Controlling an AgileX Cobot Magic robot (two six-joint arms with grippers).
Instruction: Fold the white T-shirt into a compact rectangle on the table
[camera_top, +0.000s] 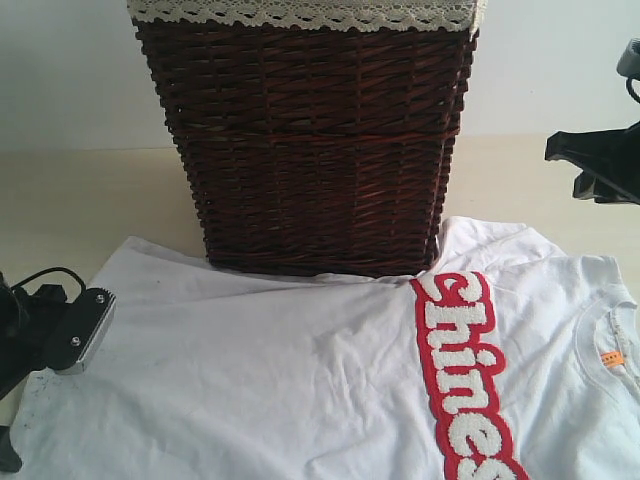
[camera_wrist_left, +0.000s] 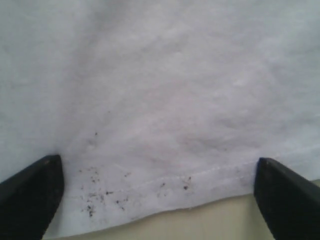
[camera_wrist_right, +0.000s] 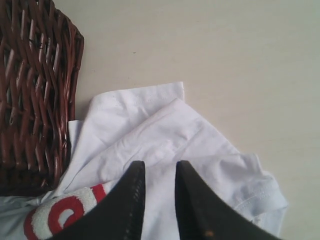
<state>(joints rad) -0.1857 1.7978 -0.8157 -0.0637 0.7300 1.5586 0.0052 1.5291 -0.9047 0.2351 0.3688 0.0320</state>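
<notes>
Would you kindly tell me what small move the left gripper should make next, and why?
Probably lower the left gripper and close it on the hem of the T-shirt: its jaws stand wide open astride that edge, which lies flat on the table, ungripped.

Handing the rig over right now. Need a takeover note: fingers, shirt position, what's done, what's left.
Left gripper: fingers wide open over the shirt's hem edge, gripping nothing.
Right gripper: hovers above the sleeve near the basket, fingers narrowly apart, empty.
White T-shirt: spread on the table, its far edge against the wicker basket.
Done: no fold visible.
Left: grasp the shirt and make every fold into the rectangle.
</notes>
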